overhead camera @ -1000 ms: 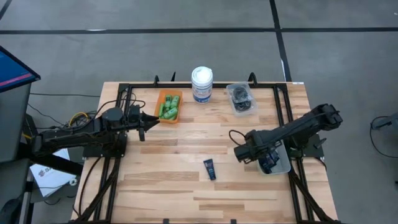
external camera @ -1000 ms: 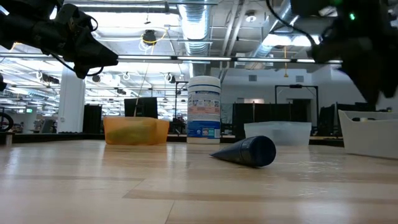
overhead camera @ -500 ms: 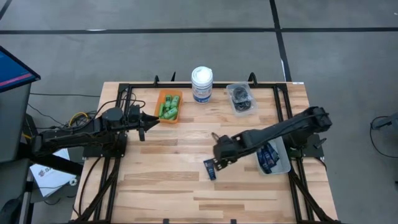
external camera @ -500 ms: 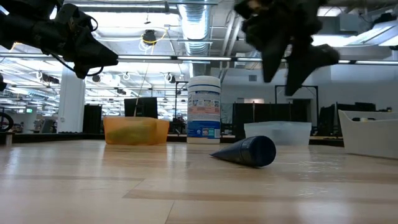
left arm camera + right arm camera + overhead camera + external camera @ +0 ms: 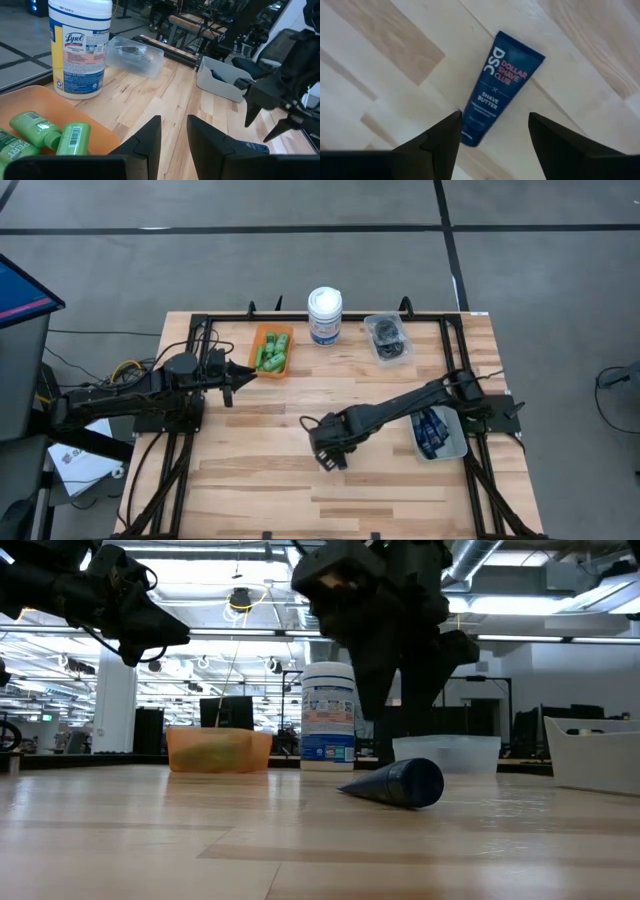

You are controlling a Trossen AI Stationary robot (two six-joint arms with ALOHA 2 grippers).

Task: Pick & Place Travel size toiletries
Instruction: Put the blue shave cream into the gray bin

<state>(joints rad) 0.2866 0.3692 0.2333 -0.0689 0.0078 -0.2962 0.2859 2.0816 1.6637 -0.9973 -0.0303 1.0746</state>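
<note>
While the right tool (image 5: pixel 492 132) hangs spread over the navy tube (image 5: pixel 500 87) (lying flat), nothing is gripped.

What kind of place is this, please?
Probably a robotics lab in an open industrial hall: exposed ceiling ducts, a wooden table on a black frame, more workbenches behind.

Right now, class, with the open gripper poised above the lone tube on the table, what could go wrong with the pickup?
1. The navy tube lies flat and slanted between the right gripper's open fingers; closing misaligned might push it away.
2. Its cap end points toward one finger, which might pinch only that end.
</note>
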